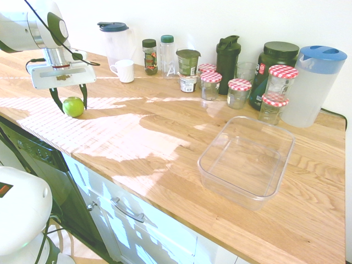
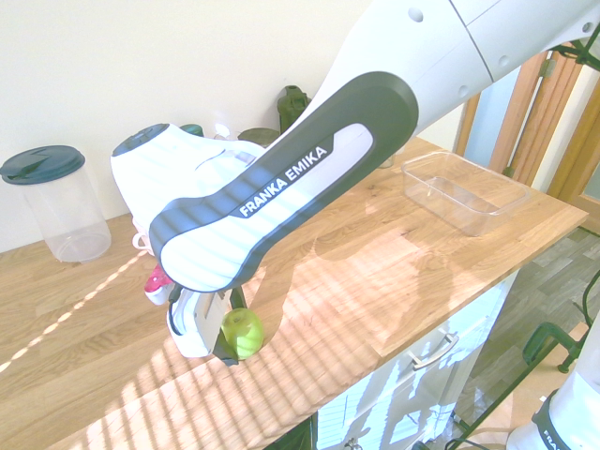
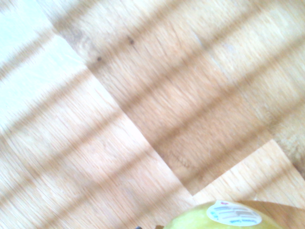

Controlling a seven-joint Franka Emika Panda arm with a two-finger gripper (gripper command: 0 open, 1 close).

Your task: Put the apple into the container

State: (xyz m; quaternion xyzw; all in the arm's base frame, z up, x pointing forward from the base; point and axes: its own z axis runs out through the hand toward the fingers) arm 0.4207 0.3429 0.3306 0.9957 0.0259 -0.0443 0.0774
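1. Gripper [image 1: 70,102] points straight down at the wooden counter's [image 1: 165,148] far-left end, its fingers straddling the green apple [image 1: 72,106], pinched in against it.
2. Apple sits on the counter, not lifted.
3. Clear plastic container [image 1: 247,159] waits empty, well apart to the right, near the jars [image 1: 240,92], ready for the drop.
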